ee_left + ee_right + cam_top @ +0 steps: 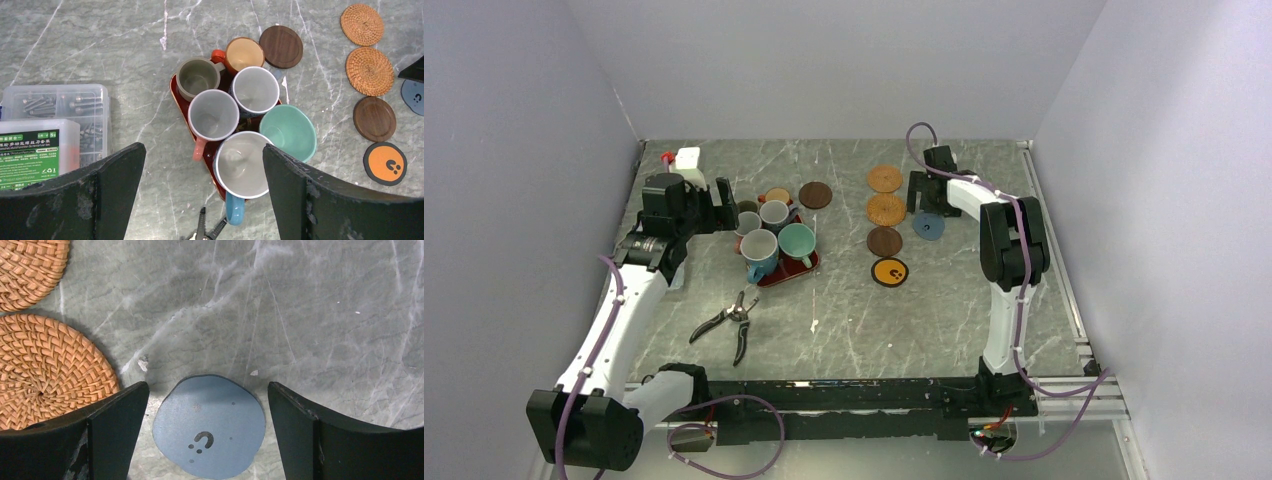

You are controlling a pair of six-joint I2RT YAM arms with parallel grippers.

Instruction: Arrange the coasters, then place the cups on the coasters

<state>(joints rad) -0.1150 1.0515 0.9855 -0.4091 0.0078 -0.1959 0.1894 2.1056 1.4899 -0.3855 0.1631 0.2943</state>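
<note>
Seen from above, a grey marble table holds six coasters and six cups. Four coasters form a straight line right of centre, running from twelve o'clock toward six: two woven orange coasters [885, 178], a dark brown coaster [884, 241], then a black coaster with an orange face [890, 271].

A blue coaster [210, 425] lies flat at three o'clock of this line, just beside it. The right claw [921, 203] hovers over it with its jaws wide, one on each side, holding nothing.

A second dark brown coaster [815, 194] lies apart from the line, at one o'clock of the cups [212, 115]. All six cups are crowded on a red tray [782, 276] left of centre. The left claw [722, 203] hangs at nine o'clock of them, spread wide and empty.

The arranging looks about two-thirds done. The blue and the stray brown coasters seem yet to be lined up, and no cup stands on a coaster.
</note>
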